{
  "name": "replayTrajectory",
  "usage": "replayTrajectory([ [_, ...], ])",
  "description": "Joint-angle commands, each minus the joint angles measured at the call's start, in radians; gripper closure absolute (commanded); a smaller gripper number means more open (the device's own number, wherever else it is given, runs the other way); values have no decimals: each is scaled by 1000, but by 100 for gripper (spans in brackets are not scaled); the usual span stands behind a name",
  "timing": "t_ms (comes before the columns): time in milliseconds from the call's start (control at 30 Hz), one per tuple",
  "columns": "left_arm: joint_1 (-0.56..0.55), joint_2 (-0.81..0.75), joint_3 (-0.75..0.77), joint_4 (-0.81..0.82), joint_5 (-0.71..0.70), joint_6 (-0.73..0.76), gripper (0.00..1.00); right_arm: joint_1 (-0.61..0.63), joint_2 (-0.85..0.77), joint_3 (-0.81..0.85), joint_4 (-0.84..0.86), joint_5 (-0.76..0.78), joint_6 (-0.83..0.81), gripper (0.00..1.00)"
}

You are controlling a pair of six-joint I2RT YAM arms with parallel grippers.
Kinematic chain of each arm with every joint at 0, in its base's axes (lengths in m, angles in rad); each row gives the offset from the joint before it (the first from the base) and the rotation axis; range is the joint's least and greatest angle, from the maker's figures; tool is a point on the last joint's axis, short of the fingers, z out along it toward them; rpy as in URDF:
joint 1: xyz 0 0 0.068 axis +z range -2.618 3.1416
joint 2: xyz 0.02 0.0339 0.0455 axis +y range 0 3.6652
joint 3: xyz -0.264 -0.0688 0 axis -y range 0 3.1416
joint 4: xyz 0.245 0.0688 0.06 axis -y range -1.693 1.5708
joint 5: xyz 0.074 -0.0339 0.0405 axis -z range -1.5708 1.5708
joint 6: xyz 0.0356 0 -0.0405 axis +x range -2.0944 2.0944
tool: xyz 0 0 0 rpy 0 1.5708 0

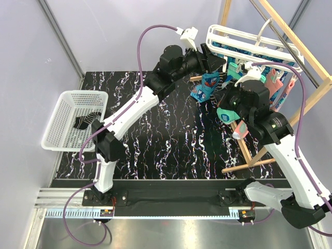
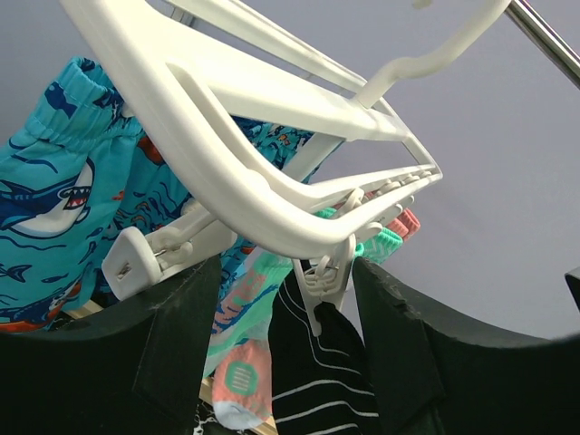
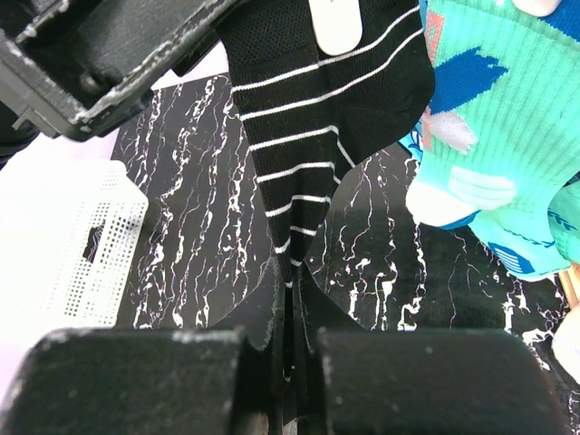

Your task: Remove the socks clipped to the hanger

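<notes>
Striped sock (image 3: 308, 136), lower end clamped in right claw (image 3: 288, 362); left claw (image 2: 285, 304), spread apart, straddles its clip (image 2: 328, 276). Next, probably: squeeze clip open, draw sock free.

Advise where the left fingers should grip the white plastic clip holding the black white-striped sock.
Grip the white plastic clip on its upper tabs, above where it bites the black white-striped sock, coming in level from the side. It hangs straight down from the white plastic rack hanger, and the open left fingers flank it. The right fingers are shut on the sock's lower end.
</notes>
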Motion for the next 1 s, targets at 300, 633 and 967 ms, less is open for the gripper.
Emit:
replayTrajectory([
  [300,-21,7,67,75,-32,47,39,-4,-1,12,47,-24,0,100],
  [633,-25,-10,70,72,-66,55,41,-3,-7,9,36,-27,2,100],
  [967,-25,-2,94,57,-66,55,100,-3,-4,19,27,-31,3,100],
])
